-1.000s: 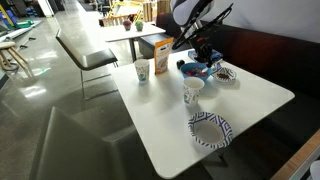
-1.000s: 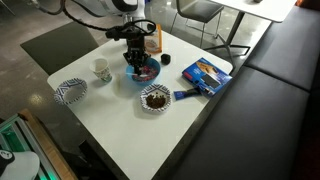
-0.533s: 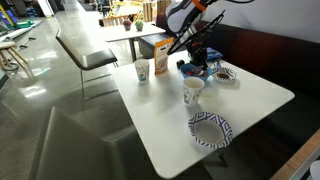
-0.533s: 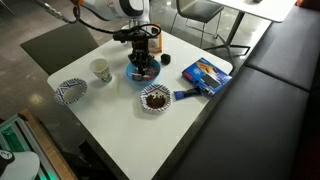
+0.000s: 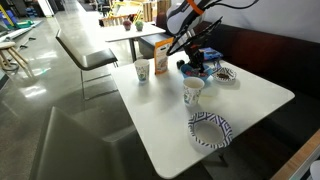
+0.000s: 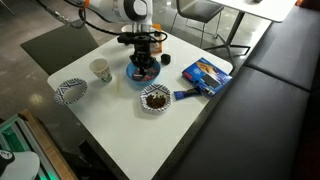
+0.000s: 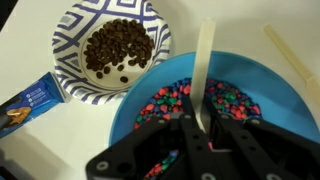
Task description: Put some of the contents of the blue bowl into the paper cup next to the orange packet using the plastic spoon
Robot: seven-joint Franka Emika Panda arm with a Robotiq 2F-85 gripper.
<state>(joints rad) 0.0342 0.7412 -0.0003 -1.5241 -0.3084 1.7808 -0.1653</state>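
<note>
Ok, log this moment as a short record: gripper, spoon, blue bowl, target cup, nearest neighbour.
gripper: shut on the plastic spoon, over the blue bowl
blue bowl: holds small multicoloured pieces
spoon position: over the pieces in the bowl, not at the cup
paper cup: upright beside the orange packet, apart from the bowl
patterned paper bowl: next to the blue bowl, holds dark brown pieces
</note>
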